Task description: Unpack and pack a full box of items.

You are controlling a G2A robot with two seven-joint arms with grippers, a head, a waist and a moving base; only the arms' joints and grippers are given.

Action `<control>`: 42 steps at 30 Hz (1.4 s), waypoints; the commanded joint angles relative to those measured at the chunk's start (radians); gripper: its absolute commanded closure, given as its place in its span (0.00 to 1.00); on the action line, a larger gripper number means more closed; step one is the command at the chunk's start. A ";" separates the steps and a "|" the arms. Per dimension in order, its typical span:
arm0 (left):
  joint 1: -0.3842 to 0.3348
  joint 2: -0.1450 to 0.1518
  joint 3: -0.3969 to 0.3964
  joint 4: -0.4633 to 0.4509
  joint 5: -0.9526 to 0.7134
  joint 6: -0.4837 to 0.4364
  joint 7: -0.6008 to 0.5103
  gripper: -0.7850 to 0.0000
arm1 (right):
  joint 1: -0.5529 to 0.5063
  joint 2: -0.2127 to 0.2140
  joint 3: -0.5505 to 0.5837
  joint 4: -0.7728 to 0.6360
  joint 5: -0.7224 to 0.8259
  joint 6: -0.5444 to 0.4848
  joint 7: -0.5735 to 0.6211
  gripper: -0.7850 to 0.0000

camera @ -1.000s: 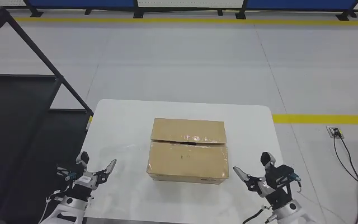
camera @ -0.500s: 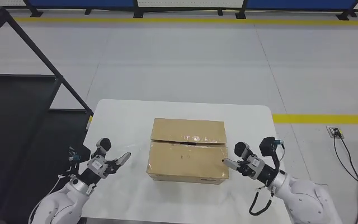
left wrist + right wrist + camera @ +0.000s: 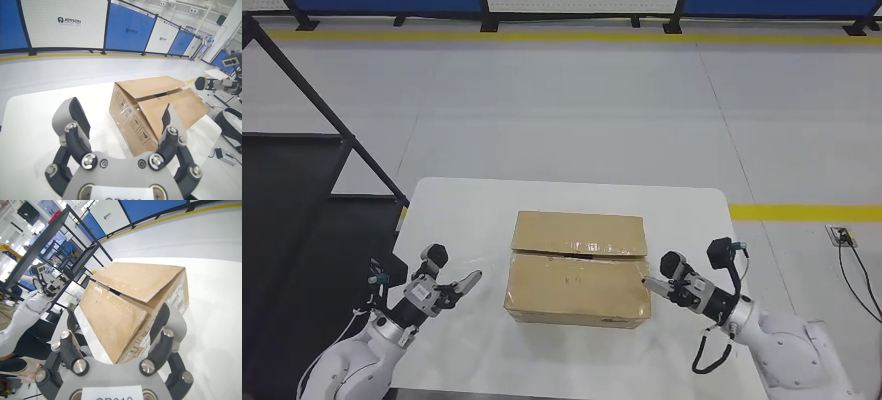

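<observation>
A brown cardboard box (image 3: 578, 265) lies in the middle of the white table (image 3: 462, 215). Its two top flaps are folded down, with a narrow dark gap along the seam; the contents are hidden. My left gripper (image 3: 454, 270) hovers open a short way off the box's left end, and in the left wrist view the box (image 3: 162, 102) stands beyond the open, empty left gripper (image 3: 122, 113). My right gripper (image 3: 660, 275) is open at the box's near right corner, almost touching it. The right wrist view has the box (image 3: 132, 283) close in front of the right gripper (image 3: 117, 321).
A black metal rack (image 3: 302, 190) stands off the table's left side. Bare tabletop runs around the box on every side. A yellow line (image 3: 802, 212) and a cable (image 3: 852, 270) are on the floor to the right.
Both arms have come up from the table's near corners toward the box's ends. The right gripper has closed in on the near right corner; the box has not moved.
</observation>
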 commanded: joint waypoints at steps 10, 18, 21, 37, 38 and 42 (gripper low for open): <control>-0.010 0.001 0.011 0.004 -0.004 0.005 0.000 0.00 | 0.166 0.011 -0.072 0.217 0.274 -0.036 0.259 0.00; -0.010 0.001 0.011 0.004 -0.004 0.005 0.000 0.00 | 0.187 0.021 -0.084 0.239 0.469 -0.111 0.374 0.00; -0.010 0.001 0.011 0.004 -0.004 0.005 0.000 0.00 | 0.172 0.030 -0.068 0.213 0.556 -0.143 0.432 0.00; -0.026 0.014 0.075 -0.006 0.055 -0.192 -0.102 0.00 | -0.073 0.198 -0.065 -0.147 0.551 -0.165 0.410 0.00; -0.025 0.017 0.074 -0.002 0.069 -0.211 -0.112 0.00 | -0.081 0.211 -0.078 -0.148 0.527 -0.175 0.400 0.00; -0.017 0.027 0.071 0.018 0.089 -0.290 -0.159 0.00 | -0.090 0.258 -0.162 -0.138 0.446 -0.224 0.351 0.00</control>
